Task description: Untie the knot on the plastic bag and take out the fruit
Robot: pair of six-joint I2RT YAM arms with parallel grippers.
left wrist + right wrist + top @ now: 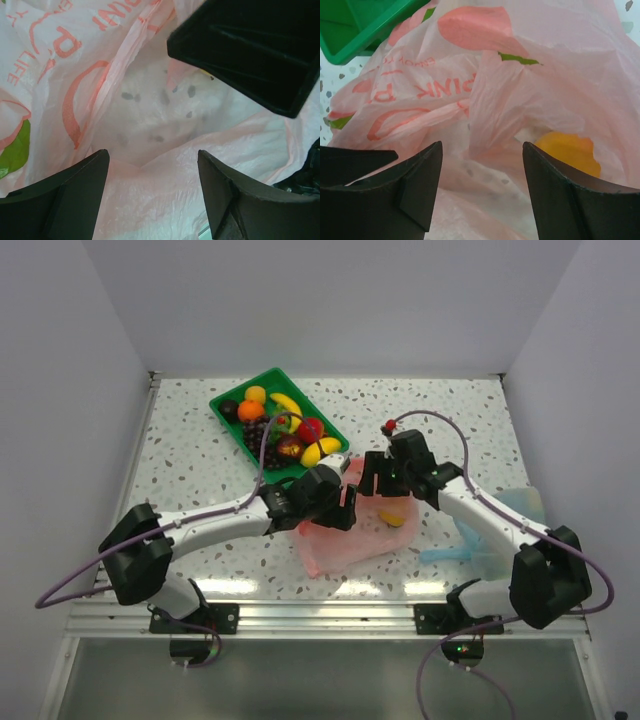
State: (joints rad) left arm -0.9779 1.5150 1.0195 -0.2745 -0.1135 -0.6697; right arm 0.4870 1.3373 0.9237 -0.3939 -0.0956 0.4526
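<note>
Left gripper [152,160] and right gripper [482,150] hover, claws spread, over the pink plastic bag [345,542], gripping nothing. A yellow fruit [565,150] shows through its film.

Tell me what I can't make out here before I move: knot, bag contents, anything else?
The knot: in no view. In the top view the left gripper and right gripper cover the plastic bag's upper part; the wrist views show crumpled film.
Bag contents: one yellow fruit shows through the film, right wrist; folds hide any others.
The pale blue bag: top view, partly under the right arm.
</note>
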